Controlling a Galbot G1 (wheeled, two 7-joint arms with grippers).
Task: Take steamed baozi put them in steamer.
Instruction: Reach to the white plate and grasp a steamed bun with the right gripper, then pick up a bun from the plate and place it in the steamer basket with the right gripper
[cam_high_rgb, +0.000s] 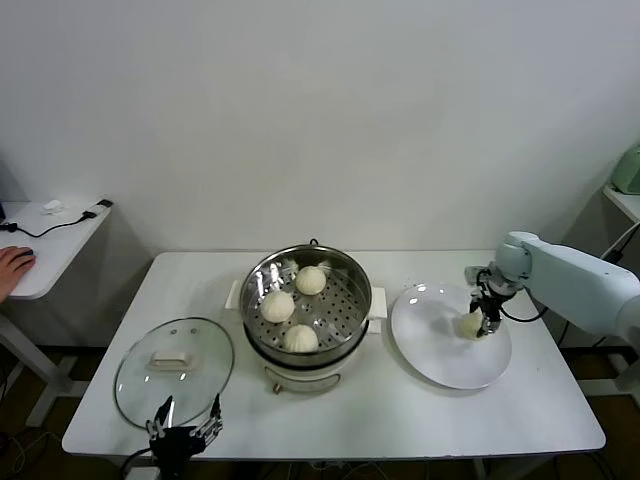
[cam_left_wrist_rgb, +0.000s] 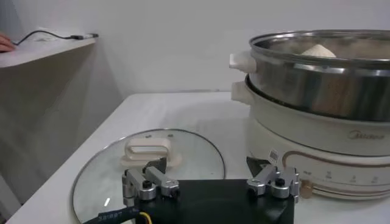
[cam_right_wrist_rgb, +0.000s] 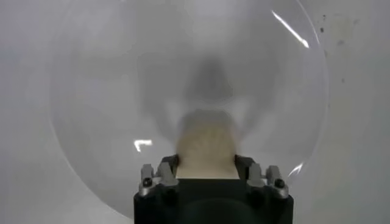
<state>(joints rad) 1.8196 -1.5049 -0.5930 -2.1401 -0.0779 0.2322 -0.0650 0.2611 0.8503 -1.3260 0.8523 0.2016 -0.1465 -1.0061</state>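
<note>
In the head view, the steamer (cam_high_rgb: 306, 308) stands at the centre of the white table (cam_high_rgb: 400, 420), and three steamed baozi (cam_high_rgb: 278, 306) lie on its perforated tray. The fourth bun (cam_high_rgb: 471, 324) is on the white plate (cam_high_rgb: 440, 365) at the right of the frame, and the right gripper (cam_high_rgb: 486, 322) is closing around it. At the lower left the glass lid (cam_high_rgb: 175, 370) lies flat, and the left gripper (cam_high_rgb: 187, 412) waits at the bottom edge just below it, with its fingers apart and nothing between them.

In the left wrist view, the open left gripper (cam_left_wrist_rgb: 210, 173) is at the bottom of the frame, the lid (cam_left_wrist_rgb: 149, 163) behind it, and the steamer (cam_left_wrist_rgb: 323, 79) fills the right side.

In the right wrist view, the right gripper (cam_right_wrist_rgb: 207, 163) at the bottom centre is closing around the bun (cam_right_wrist_rgb: 206, 143) on the plate (cam_right_wrist_rgb: 91, 91).
</note>
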